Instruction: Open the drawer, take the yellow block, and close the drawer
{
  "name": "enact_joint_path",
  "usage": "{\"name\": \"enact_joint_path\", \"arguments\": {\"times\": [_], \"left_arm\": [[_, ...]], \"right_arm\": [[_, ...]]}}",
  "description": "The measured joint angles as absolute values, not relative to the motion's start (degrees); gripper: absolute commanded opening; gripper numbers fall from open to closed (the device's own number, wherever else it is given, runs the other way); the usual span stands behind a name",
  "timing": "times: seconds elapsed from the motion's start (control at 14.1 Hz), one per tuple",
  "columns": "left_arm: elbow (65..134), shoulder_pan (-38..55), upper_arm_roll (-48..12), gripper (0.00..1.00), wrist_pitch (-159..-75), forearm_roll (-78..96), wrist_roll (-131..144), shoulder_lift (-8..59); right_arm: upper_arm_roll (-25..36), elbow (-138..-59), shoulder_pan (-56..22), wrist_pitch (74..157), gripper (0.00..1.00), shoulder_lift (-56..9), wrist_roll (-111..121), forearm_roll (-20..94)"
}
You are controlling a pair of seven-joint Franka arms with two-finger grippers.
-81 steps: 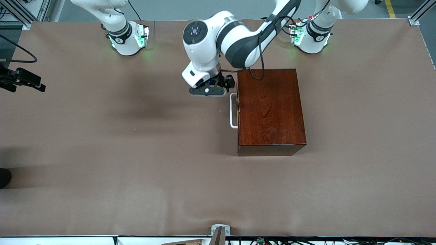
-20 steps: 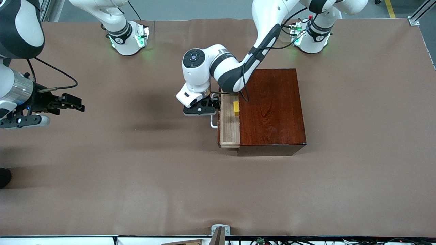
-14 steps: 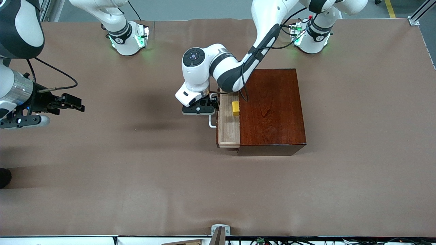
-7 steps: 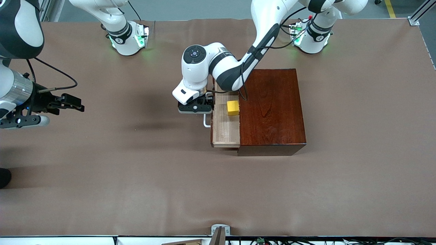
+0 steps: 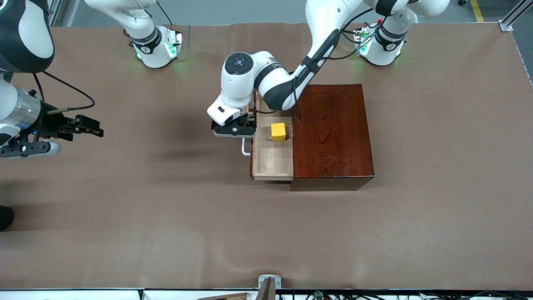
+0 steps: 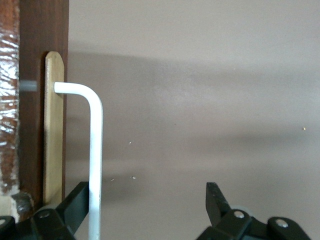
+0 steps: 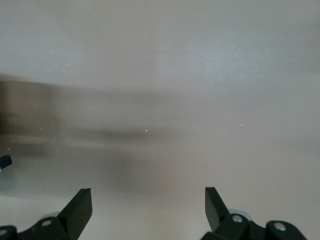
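Across the brown table, in the front view, you see the dark reddish-brown wooden box sitting toward the left arm's end, nearer the edge where the robot bases stand than the front edge. Its drawer is pulled partway out toward the right arm's end, and the yellow block rests on the drawer floor just beside the box's face. Your left gripper is down at the drawer's white handle, its body covering most of the loop. Your right gripper hangs over the table edge at the right arm's end, well apart from the box, where that arm waits. From the left wrist view, you find the left gripper with its jaws spread wide; the white handle runs against one finger, the other finger standing clear, so nothing is pinched. From the right wrist view, the right gripper shows its fingers spread apart over bare table with nothing between them.
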State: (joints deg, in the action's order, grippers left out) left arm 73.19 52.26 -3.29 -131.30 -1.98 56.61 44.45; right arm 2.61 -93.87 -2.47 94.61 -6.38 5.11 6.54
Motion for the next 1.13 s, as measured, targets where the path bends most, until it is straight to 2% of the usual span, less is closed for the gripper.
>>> {"name": "enact_joint_path", "arguments": {"times": [0.71, 1.13], "left_arm": [[72.40, 52.26, -4.12, 1.00, -135.58, -0.01, 56.76, 45.70], [71.18, 52.11, -4.27, 1.00, -134.61, 0.57, 58.64, 45.41]], "right_arm": [[2.51, -93.94, -2.55, 94.65, 1.00, -6.60, 5.12, 6.54], [2.17, -93.94, -3.05, 94.65, 1.00, -6.60, 5.12, 6.54]]}}
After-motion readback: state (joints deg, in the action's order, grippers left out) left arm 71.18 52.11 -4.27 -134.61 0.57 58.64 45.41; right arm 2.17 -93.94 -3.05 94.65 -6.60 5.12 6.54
